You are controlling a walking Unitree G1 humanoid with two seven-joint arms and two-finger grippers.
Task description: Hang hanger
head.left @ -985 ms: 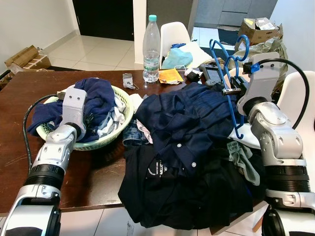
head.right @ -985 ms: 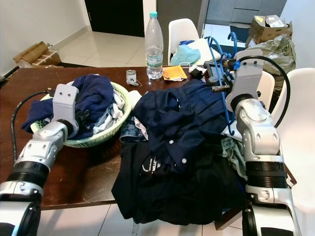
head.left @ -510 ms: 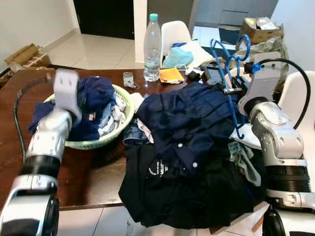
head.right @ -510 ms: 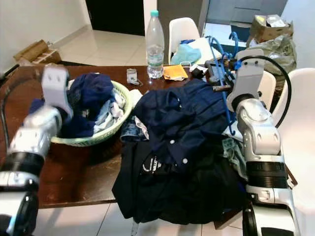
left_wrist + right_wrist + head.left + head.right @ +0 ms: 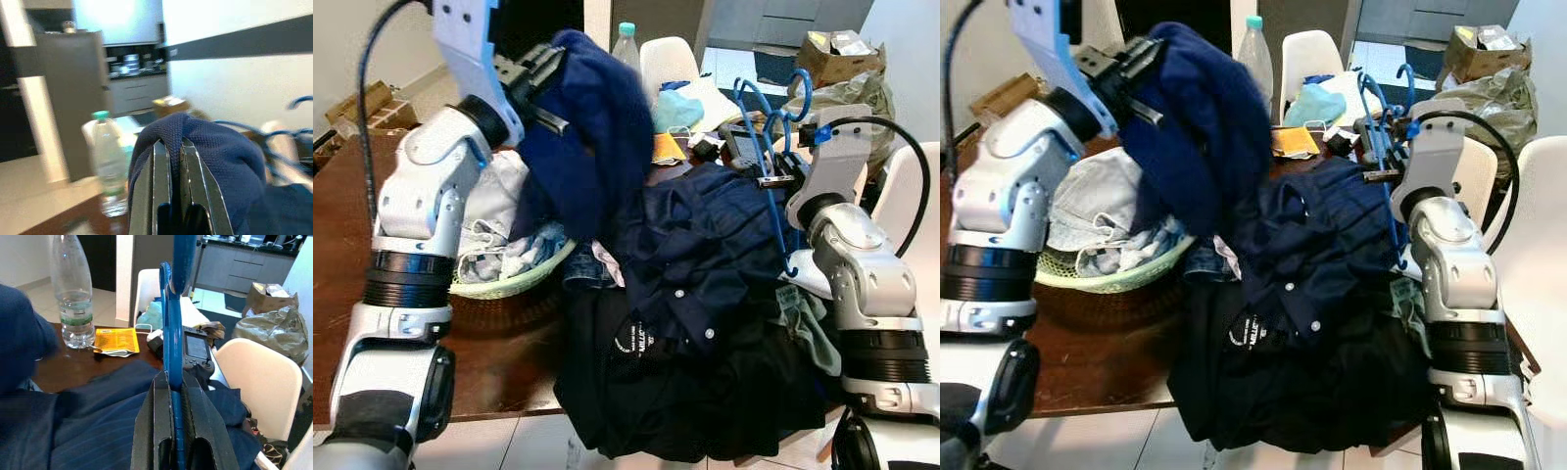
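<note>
I have the left gripper (image 5: 546, 73) pinched shut on a navy garment (image 5: 582, 137), raised high above the green basket (image 5: 509, 284) so the cloth hangs with only its lower end still in the pile — my guess is that lets it drape open for hanging. The right gripper (image 5: 171, 387) is clamped on the blue hanger (image 5: 773, 147), held upright over the dark shirts (image 5: 695, 255) on the table's far right, hook up — near the garment, not touching it.
</note>
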